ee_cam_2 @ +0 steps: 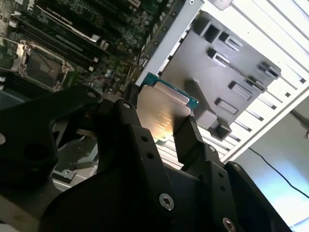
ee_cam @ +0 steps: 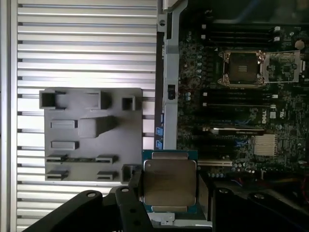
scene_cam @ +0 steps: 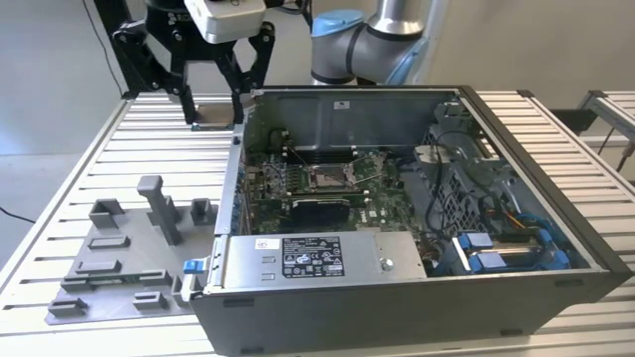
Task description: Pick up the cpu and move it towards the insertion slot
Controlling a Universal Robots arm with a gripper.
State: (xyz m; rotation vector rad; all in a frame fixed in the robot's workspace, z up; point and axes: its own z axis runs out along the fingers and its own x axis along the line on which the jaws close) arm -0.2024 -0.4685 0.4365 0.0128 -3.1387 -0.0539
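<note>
My gripper (scene_cam: pixel 213 119) is shut on the cpu (scene_cam: pixel 211 113), a flat square chip with a silvery top and a thin green rim. It hangs above the slatted table, just outside the open computer case's wall on the exterior view's left. In both wrist views the black fingers (ee_cam: pixel 133 187) clamp two opposite edges of the cpu (ee_cam: pixel 169 181) (ee_cam_2: pixel 162 114). The insertion slot (scene_cam: pixel 328 176), a socket with a silver frame and a brownish centre, lies open on the green board inside the case, apart from the chip. The insertion slot (ee_cam: pixel 241 67) (ee_cam_2: pixel 41 63) appears in both wrist views.
The open computer case (scene_cam: pixel 555 186) holds a power supply (scene_cam: pixel 308 256), cables and blue drive clips. Its upright metal wall (scene_cam: pixel 238 171) stands between the chip and the board. A grey fixture plate (scene_cam: pixel 109 286) with blocks and a post lies on the table (scene_cam: pixel 59 193).
</note>
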